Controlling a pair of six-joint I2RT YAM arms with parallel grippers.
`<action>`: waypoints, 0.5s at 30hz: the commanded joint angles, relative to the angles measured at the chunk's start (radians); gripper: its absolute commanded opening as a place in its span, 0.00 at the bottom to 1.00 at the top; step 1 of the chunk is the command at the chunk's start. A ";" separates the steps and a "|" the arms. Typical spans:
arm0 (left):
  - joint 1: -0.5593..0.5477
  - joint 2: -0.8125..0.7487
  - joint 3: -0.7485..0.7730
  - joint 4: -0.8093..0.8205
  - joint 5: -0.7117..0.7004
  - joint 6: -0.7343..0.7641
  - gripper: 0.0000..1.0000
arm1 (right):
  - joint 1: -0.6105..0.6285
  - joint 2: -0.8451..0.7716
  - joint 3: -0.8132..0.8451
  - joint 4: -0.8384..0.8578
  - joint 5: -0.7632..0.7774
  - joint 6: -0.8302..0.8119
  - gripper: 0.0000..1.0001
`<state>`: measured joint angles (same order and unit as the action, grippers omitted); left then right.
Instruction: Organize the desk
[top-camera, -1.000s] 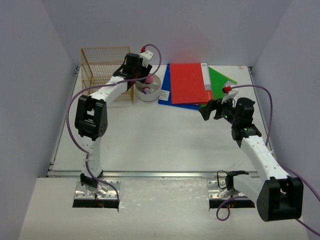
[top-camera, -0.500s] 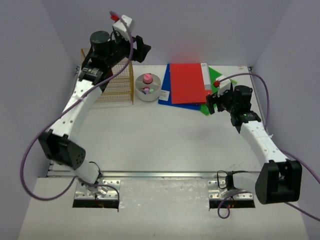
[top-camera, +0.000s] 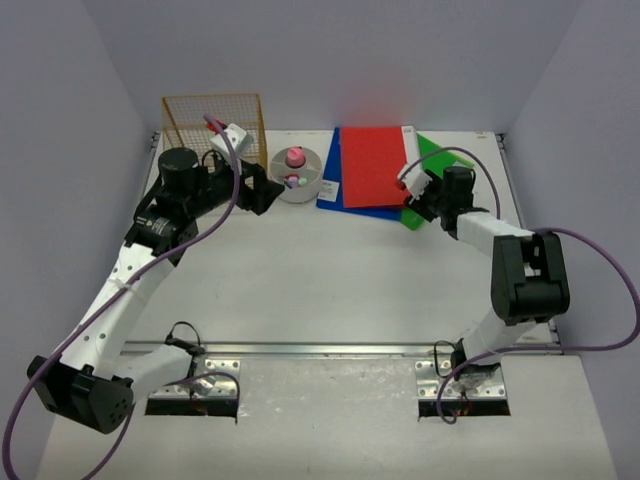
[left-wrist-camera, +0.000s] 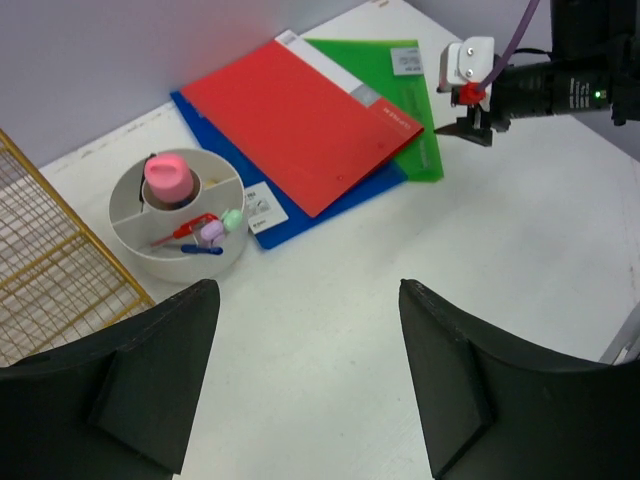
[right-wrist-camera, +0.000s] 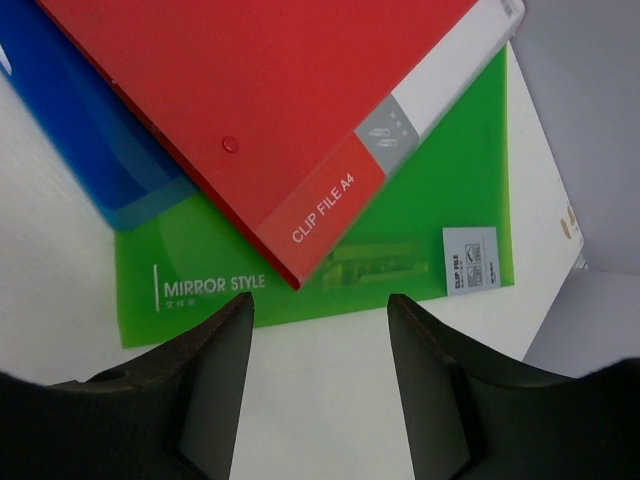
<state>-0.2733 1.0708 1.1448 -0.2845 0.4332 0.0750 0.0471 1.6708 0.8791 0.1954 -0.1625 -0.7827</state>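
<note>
- Gold wire rack (top-camera: 210, 130): stands just left of the round caddy, at the far edge. Its upright mesh walls would suit flat files stood on edge.
- Left gripper (top-camera: 270, 190): hovers beside the caddy's left rim and a little nearer the arm bases. Its jaws are spread wide with nothing between them. From this raised, tilted pose its wrist camera takes in both the caddy and the folders, so the pose looks like surveying rather than grasping.
- Round caddy (top-camera: 296, 178): a white, partitioned tub that serves as the landmark here. A pink-capped item (left-wrist-camera: 168, 180) sits in one compartment and small pens lie in another.
- Desk (top-camera: 330, 270): the white tabletop under the caddy, running from it to the metal rail on the near side.
- Blue folder (top-camera: 333, 185): lies just right of the caddy, above the green one in the stack.
- Red folder (top-camera: 375, 165): lies on the blue one and overlaps the green folder (top-camera: 440, 158) farther right. The three are fanned and askew, and are probably what remains to be tidied.
- Right gripper (right-wrist-camera: 320, 305): well right of the caddy, low over the green folder's near edge. Its jaws are parted and empty, placed as if to catch that edge.
</note>
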 joint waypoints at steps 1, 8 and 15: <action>0.006 -0.052 -0.007 0.023 -0.041 0.005 0.71 | -0.011 0.043 -0.002 0.171 -0.089 -0.126 0.59; 0.006 -0.038 -0.034 0.038 -0.072 -0.004 0.72 | -0.012 0.090 -0.071 0.228 -0.318 -0.301 0.74; 0.006 -0.043 -0.081 0.061 -0.085 -0.003 0.72 | -0.002 0.165 -0.112 0.396 -0.357 -0.400 0.81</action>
<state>-0.2733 1.0437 1.0878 -0.2698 0.3673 0.0742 0.0416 1.7994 0.7908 0.4361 -0.4437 -1.0795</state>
